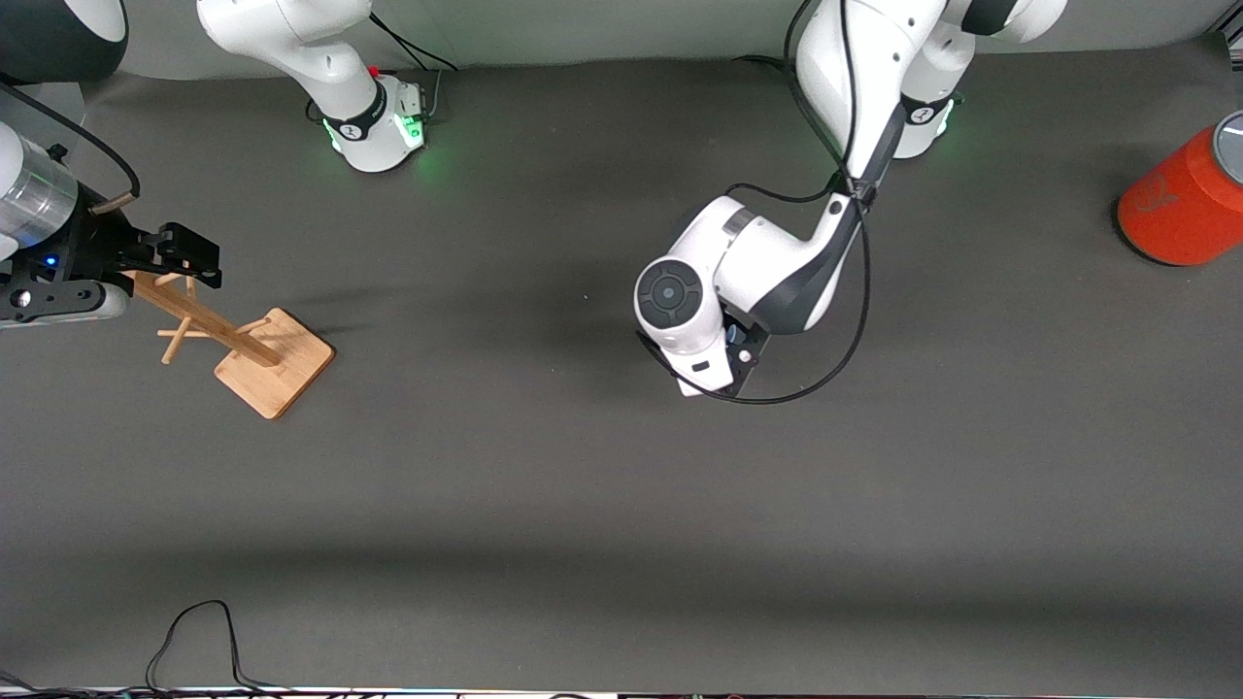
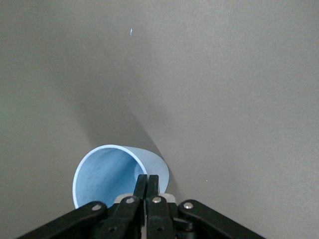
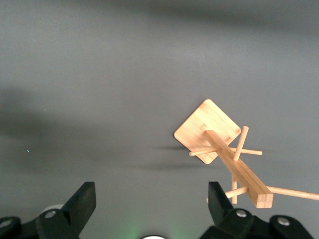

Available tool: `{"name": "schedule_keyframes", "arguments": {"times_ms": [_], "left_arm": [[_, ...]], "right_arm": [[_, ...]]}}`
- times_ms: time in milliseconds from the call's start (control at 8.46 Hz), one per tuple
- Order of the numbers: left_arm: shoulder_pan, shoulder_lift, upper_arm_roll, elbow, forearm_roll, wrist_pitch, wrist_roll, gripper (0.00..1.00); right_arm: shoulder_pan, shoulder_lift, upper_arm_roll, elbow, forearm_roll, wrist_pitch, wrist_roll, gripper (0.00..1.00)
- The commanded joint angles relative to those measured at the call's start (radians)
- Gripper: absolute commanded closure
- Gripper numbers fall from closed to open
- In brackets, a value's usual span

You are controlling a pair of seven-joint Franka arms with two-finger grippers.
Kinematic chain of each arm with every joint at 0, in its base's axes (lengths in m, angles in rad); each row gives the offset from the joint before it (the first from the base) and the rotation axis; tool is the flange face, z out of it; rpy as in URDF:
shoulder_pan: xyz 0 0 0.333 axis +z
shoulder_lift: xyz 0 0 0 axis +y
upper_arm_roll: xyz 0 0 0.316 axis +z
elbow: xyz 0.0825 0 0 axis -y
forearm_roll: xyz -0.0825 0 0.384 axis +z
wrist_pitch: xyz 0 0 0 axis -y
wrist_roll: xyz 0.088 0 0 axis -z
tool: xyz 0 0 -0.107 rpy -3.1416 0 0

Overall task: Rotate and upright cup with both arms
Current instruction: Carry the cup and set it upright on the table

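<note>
Cables (image 1: 194,641) trail along the bench (image 1: 621,505) edge nearest the front camera, toward the right arm's end. Farther from that edge, about mid-bench, the left arm (image 1: 777,262) reaches down from its base, and its wrist covers the left pincer (image 2: 147,181) in the front view. The left wrist view shows that pincer's two fingers (image 2: 141,186) pressed together on the rim wall of the cup (image 2: 107,174), one finger inside the mouth and one outside; the light-blue cup lies tipped with its open mouth facing the wrist camera, and whether it touches the bench I cannot tell. Toward the right arm's end of the bench stands a wooden peg rack (image 1: 243,340) on a square base. The right pincer (image 1: 189,257) hangs over that rack's upper pegs, its fingers (image 3: 82,201) spread wide with nothing between them; the right arm waits there. At the left arm's end, near the bench edge, sits an orange canister (image 1: 1180,199).
</note>
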Motion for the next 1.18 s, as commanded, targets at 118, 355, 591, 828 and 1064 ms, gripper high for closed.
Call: {"name": "schedule_keyframes", "arguments": {"times_ms": [118, 355, 591, 828, 1064], "left_arm": [[-0.018, 0.0, 0.008, -0.009, 0.014, 0.008, -0.018, 0.01], [-0.028, -0.006, 0.008, -0.009, 0.015, -0.005, -0.014, 0.0], [-0.026, -0.023, 0.008, -0.001, 0.015, -0.05, -0.006, 0.0], [-0.011, -0.063, 0.01, 0.002, 0.002, -0.113, 0.08, 0.0], [0.064, -0.125, 0.014, 0.011, -0.001, -0.157, 0.26, 0.0]], "right_arm": [[-0.014, 0.011, -0.025, 0.029, 0.016, -0.001, -0.061, 0.0], [-0.015, 0.01, -0.03, 0.038, 0.016, -0.004, -0.066, 0.0], [-0.011, 0.023, -0.033, 0.04, 0.024, 0.006, -0.06, 0.0], [-0.002, 0.037, -0.029, 0.035, 0.103, 0.019, -0.051, 0.0], [0.007, 0.034, -0.016, 0.038, 0.102, 0.019, -0.047, 0.0]]}}
